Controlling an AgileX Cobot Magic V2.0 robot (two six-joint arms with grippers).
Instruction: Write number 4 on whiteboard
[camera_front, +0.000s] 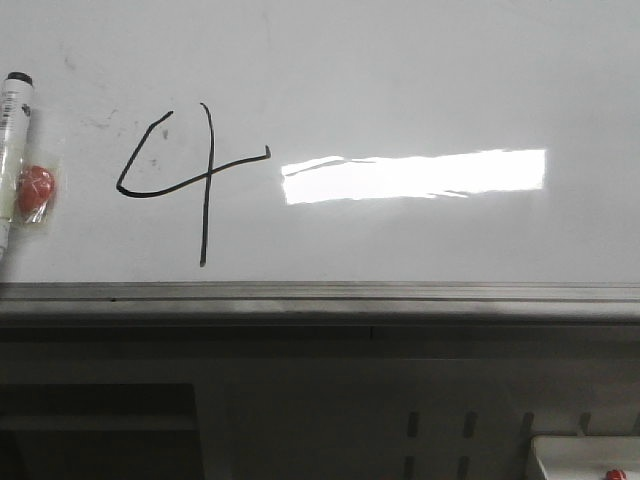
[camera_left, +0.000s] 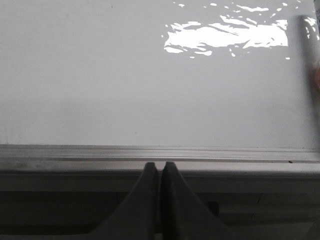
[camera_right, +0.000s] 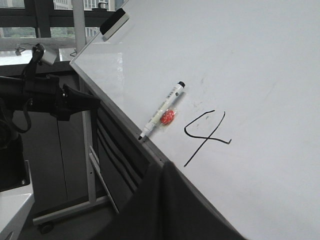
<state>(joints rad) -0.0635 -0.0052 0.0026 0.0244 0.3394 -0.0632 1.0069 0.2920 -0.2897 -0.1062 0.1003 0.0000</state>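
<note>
The number 4 (camera_front: 190, 175) is drawn in thin black line on the whiteboard (camera_front: 420, 80), left of the bright glare. It also shows in the right wrist view (camera_right: 205, 135). A white marker with a black cap (camera_front: 12, 150) lies on the board at the far left, with a small red object (camera_front: 35, 190) beside it; both show in the right wrist view, marker (camera_right: 162, 110). My left gripper (camera_left: 160, 166) is shut and empty, just below the board's grey rail (camera_left: 160, 152). My right gripper (camera_right: 162, 167) is shut and empty at the board's lower edge, below the 4.
A black eraser (camera_right: 114, 24) rests at the board's far corner. The left arm (camera_right: 50, 97) shows dark beside the board's stand (camera_right: 90, 165). A white tray corner with a red bit (camera_front: 590, 458) sits at the lower right below the board.
</note>
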